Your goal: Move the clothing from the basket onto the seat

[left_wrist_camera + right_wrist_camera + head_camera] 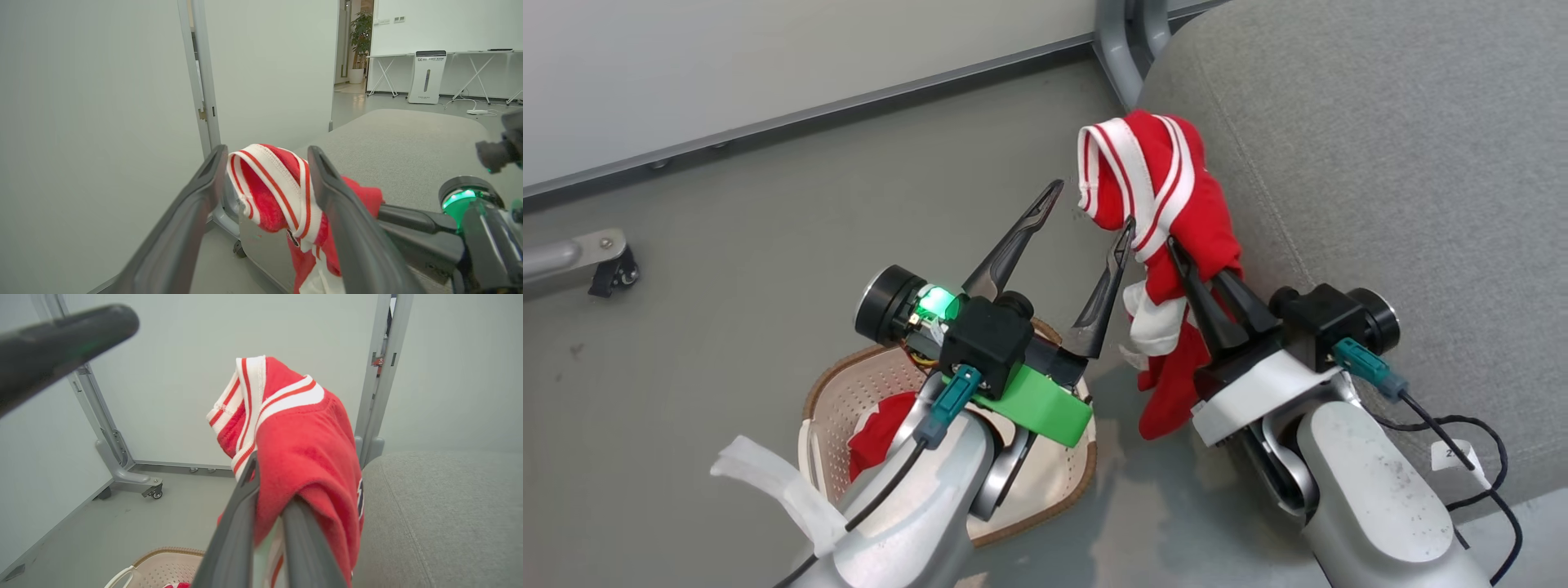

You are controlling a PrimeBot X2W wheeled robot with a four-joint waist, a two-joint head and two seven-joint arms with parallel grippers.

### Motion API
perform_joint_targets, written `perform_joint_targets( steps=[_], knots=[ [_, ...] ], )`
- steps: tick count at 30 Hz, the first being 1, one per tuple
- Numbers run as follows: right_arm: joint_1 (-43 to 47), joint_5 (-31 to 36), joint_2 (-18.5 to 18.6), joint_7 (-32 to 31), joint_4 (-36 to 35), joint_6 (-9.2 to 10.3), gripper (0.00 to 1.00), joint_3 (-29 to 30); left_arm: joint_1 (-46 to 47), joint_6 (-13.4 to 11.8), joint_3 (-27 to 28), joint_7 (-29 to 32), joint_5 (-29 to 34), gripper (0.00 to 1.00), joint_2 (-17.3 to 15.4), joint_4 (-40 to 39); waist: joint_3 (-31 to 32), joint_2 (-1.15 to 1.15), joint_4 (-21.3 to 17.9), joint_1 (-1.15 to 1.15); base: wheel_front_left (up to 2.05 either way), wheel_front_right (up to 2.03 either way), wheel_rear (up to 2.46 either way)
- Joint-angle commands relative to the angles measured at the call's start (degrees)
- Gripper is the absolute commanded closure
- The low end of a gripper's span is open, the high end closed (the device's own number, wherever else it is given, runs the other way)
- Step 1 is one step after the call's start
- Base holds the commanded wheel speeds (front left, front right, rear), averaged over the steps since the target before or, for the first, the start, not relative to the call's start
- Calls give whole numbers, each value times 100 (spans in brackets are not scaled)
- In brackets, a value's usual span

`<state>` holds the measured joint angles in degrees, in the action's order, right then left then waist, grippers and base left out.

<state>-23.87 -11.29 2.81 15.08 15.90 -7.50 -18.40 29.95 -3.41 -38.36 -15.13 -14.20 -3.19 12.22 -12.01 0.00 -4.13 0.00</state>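
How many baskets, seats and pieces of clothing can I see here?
Basket: 1
Seat: 1
Red clothes: 2, a jersey held by the right gripper and another piece in the basket
Total: 4

The left forearm covers half the basket, the red cloth inside mostly hidden; up beside the basket, the jersey folds its dark lettering away, unreadable.
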Motion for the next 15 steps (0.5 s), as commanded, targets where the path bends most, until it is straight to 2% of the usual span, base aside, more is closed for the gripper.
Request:
perform_joint_targets(
  steps=[1,15],
  knots=[
    [106,105,15,14,-78,2,100,106,-97,34,50,-4,39,0,-49,14,5,0,-165,0,0,0,0],
    [613,490,63,14,-571,2,100,1161,-370,213,216,-3,258,0,-95,89,17,0,-900,0,0,0,0]
  ],
)
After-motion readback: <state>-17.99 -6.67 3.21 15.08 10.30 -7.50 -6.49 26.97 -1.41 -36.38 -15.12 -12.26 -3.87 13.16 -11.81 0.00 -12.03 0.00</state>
